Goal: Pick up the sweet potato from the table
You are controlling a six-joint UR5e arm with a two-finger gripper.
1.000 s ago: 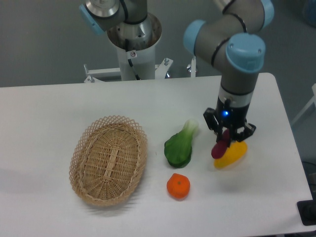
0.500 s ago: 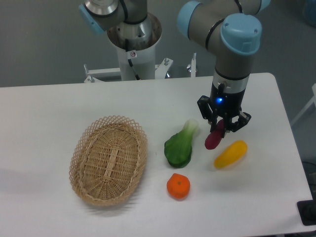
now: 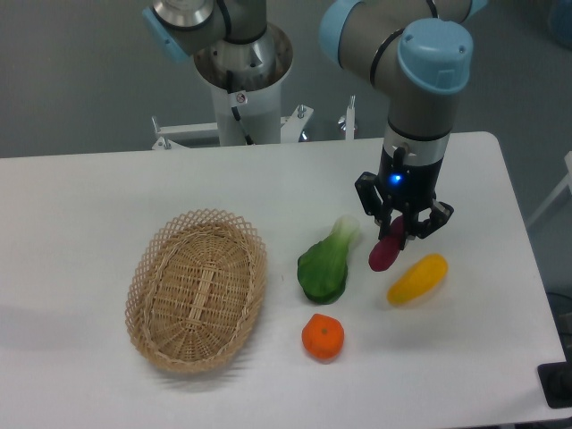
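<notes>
The sweet potato [image 3: 385, 252] hangs clamped in the claw [image 3: 399, 234], its long axis tilted, upper end between the fingers and lower end pointing down and to the left toward the tabletop [image 3: 89, 197]. It sits between the green leafy vegetable [image 3: 323, 266] on its left and the yellow vegetable [image 3: 417, 278] lower right, apart from both. An orange fruit [image 3: 323, 337] lies lower down; a wicker basket [image 3: 197, 288] stands far left

basket [image 3: 197, 290] left, bok choy [image 3: 325, 265] centre, orange [image 3: 323, 337] before it, yellow vegetable [image 3: 416, 278] right
</notes>
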